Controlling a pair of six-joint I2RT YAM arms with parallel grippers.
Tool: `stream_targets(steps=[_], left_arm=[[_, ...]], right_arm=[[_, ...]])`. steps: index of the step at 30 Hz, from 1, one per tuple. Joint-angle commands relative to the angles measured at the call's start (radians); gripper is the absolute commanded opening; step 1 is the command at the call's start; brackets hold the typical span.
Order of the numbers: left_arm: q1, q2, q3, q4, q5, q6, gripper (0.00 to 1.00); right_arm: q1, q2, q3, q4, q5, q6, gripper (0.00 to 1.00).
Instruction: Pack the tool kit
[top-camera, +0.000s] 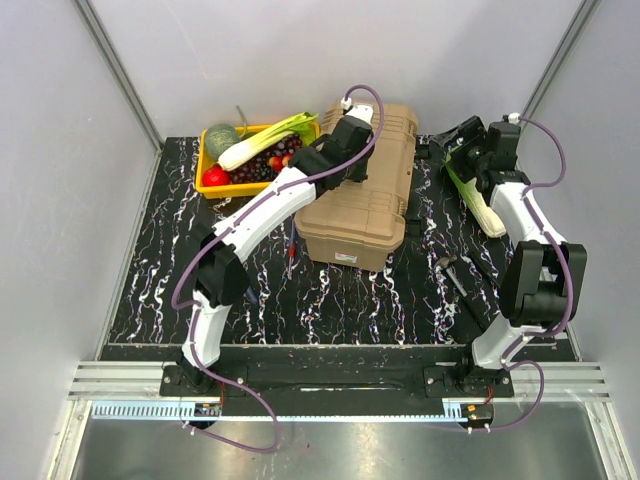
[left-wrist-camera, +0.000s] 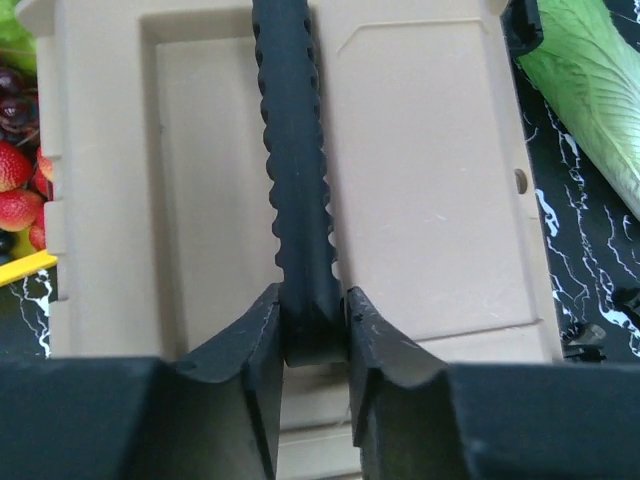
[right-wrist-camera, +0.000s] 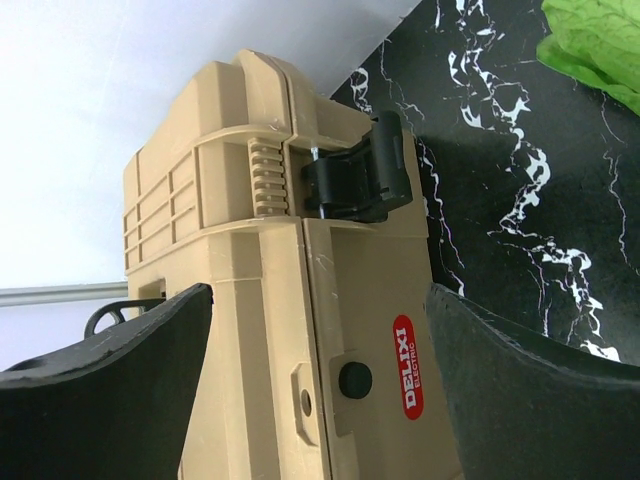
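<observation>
The tan ribbed toolbox (top-camera: 362, 195) lies in the middle of the table with its lid shut. My left gripper (top-camera: 345, 145) is over the middle of its lid, shut on the black handle (left-wrist-camera: 295, 180), which runs between the fingers (left-wrist-camera: 315, 330). My right gripper (top-camera: 437, 148) is open at the box's far right side. In the right wrist view its fingers (right-wrist-camera: 318, 300) stand either side of the box's side wall (right-wrist-camera: 330, 330), below the black latch (right-wrist-camera: 360, 180), which is flipped open. A red-handled tool (top-camera: 291, 255) lies left of the box. Dark tools (top-camera: 455, 275) lie to its right.
A yellow crate (top-camera: 215, 185) of fruit and vegetables stands at the back left, close to the box; its strawberries (left-wrist-camera: 15, 195) show in the left wrist view. A Chinese cabbage lies on the table right of the box. Grey walls enclose the table.
</observation>
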Motion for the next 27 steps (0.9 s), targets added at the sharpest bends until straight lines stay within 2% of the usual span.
stream_targets(steps=[1,2,6,9,16,21,27], left_arm=[[-0.004,-0.012,0.076,0.032,-0.001,-0.008,0.03],[-0.002,-0.014,0.090,0.029,0.001,-0.013,0.00],[0.004,-0.035,0.177,0.029,0.027,-0.027,0.00],[0.018,-0.061,0.254,0.048,0.067,-0.034,0.00],[0.071,-0.196,0.115,0.186,0.127,-0.166,0.00],[0.128,-0.210,0.119,0.229,0.228,-0.281,0.00],[0.170,-0.227,0.112,0.239,0.275,-0.323,0.00]], right_arm=[[0.004,-0.066,-0.010,0.009,-0.009,0.004,0.91],[0.004,-0.071,-0.010,0.009,-0.014,0.002,0.91],[0.004,-0.082,-0.013,0.004,-0.015,0.008,0.92],[0.004,-0.070,0.013,0.003,-0.073,-0.005,0.93],[0.004,-0.069,-0.011,-0.025,-0.181,-0.008,0.92],[0.002,-0.126,-0.114,-0.042,-0.187,-0.016,0.92],[0.005,-0.172,-0.160,-0.095,-0.199,-0.083,0.90]])
